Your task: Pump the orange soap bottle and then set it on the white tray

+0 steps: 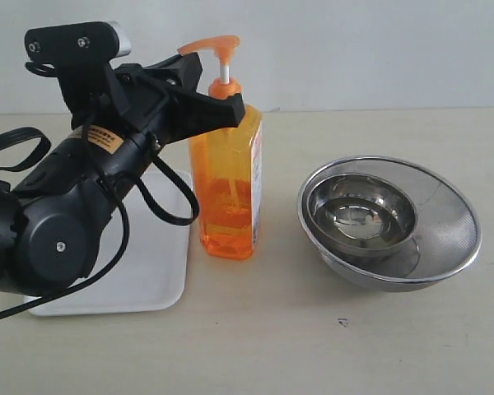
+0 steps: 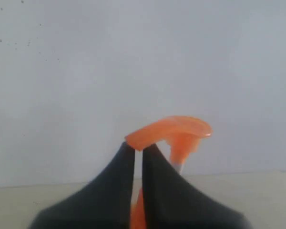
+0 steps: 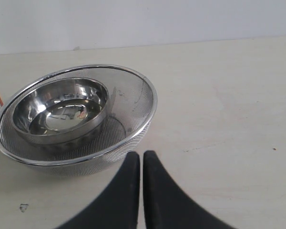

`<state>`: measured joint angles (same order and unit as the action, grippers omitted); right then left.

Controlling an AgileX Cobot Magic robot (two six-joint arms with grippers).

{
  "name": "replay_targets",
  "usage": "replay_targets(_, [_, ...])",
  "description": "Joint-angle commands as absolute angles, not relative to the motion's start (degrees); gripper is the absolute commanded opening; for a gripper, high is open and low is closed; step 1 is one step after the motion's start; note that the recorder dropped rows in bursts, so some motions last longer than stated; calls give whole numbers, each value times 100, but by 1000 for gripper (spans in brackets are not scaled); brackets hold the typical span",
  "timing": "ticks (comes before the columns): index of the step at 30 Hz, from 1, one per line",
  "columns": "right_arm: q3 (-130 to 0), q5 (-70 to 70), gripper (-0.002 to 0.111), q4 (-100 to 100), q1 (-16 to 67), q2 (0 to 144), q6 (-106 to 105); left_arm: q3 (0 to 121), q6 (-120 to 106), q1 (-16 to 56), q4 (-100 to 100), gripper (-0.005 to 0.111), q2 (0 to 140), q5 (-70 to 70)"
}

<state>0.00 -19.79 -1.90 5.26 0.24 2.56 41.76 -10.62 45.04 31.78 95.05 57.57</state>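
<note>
Exterior: the orange soap bottle [image 1: 226,181] stands on the worktop [image 1: 354,346] just beside the white tray [image 1: 160,280], left jaws at its neck. Left wrist: they are closed beneath the raised pump head [image 2: 174,131]; pumping seems done, leaving them to open and go down to the bottle's body. Right wrist: right jaws closed, empty.

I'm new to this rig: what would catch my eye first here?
The orange soap bottle stands upright mid-table, beside the white tray rather than on it, with the closed left gripper right up at its pump. To the bottle's right in the exterior view, a shiny steel bowl sits inside a wider mesh strainer.
</note>
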Motion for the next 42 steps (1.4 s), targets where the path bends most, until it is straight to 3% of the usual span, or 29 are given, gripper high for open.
replay_targets(1, [0,-1915,0,-175,512,0,256,4211,-1139,4537,3150,5,9464,5627])
replay_targets(6, [0,-1915,0,-175,512,0,256,4211,-1576,4537,3054,5,9464,5305])
replay_targets(8, [0,-1915,0,-175,512,0,256,4211,-1589,4537,3054,14,9464,5189])
replay_targets(11, [0,-1915,0,-175,512,0,256,4211,-1761,4537,3065,50,9464,5096])
replay_targets(14, [0,-1915,0,-175,512,0,256,4189,-1772,4537,3101,71,9464,4943])
replay_targets(16, [0,-1915,0,-175,512,0,256,4189,-1905,4537,3082,78,9439,4688])
replay_targets(25, [0,-1915,0,-175,512,0,256,4164,-2317,4537,3084,79,9246,3291])
replay_targets(35, [0,-1915,0,-175,512,0,256,2955,-1582,4537,2733,79,9246,5145])
replay_targets(42, [0,-1915,0,-175,512,0,256,2751,-984,4537,1809,79,9246,4942])
